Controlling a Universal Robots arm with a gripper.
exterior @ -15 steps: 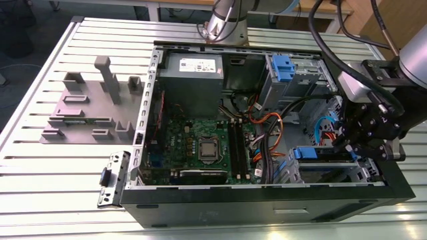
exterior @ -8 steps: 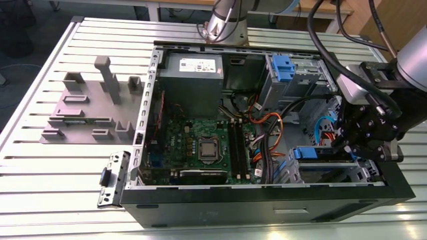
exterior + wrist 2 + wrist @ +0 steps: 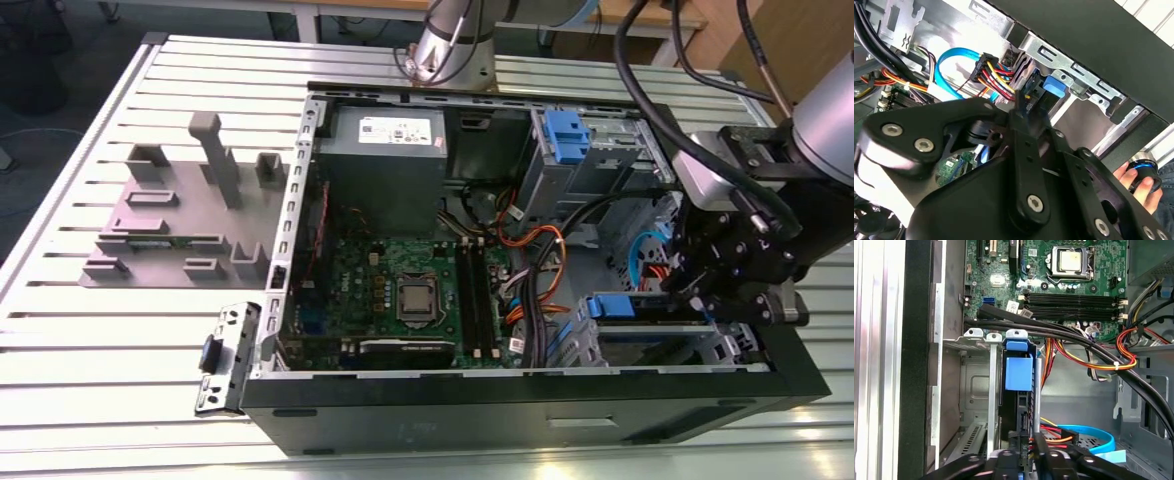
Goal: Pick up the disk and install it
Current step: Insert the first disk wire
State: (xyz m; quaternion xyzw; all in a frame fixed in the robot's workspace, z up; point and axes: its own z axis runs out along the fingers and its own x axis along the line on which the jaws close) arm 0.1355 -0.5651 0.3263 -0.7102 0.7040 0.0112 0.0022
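Your gripper (image 3: 727, 275) sits low at the exterior view's right, over the drive cage (image 3: 667, 335). The disk (image 3: 1018, 390) stands edgewise in that cage, apparently almost seated. Whether the pincer grips it, I cannot tell.

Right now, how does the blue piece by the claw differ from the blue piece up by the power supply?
The blue bracket near the claw sits in the lower drive bay, close beside the claw; the blue latch sits on the upper metal cage, far from the claw. The bracket lies across the bay's top edge, while the latch runs lengthwise along its cage, next to the power supply. Both are blue plastic parts on grey metal inside the computer case.
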